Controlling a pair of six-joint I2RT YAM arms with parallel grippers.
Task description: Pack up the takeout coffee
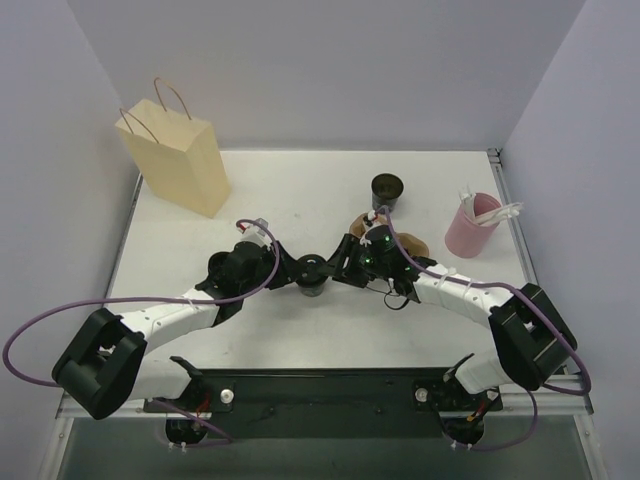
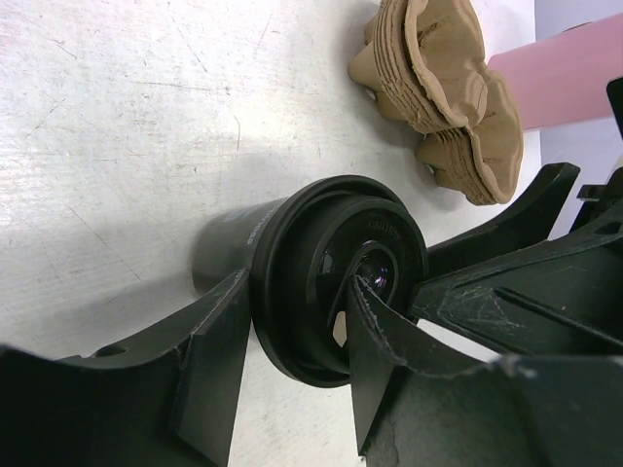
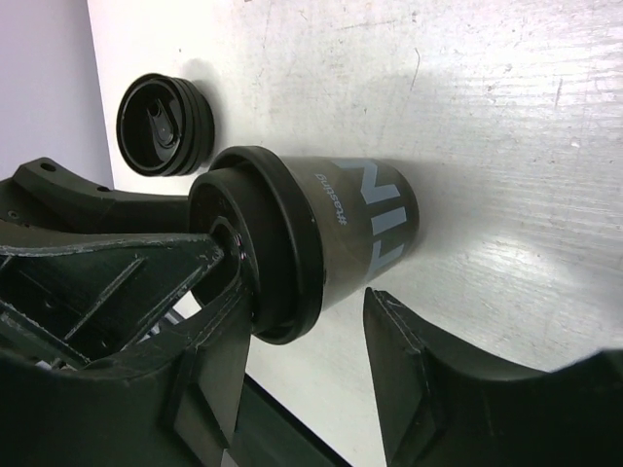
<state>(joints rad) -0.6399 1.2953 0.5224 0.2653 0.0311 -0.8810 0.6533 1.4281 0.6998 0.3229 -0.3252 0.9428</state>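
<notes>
Reaches for the cup [image 1: 312, 287] with both arms, forearms low and angled inward from the bases. Holds the left arm [image 1: 170, 315] out from the cup's left and the right arm [image 1: 470, 295] from the cup's right, with the wrists close on either side of it. Sets the left gripper [image 2: 297, 302] at the cup's top, fingers partly apart, one finger [image 2: 389, 360] across the top face and the other [image 2: 209, 360] against the rim's side; cannot tell whether clamped. Spreads the right gripper [image 3: 307, 302] about the cup, one finger [image 3: 195, 389] touching the rim and the other [image 3: 438, 379] standing clear of the cup's wall.
</notes>
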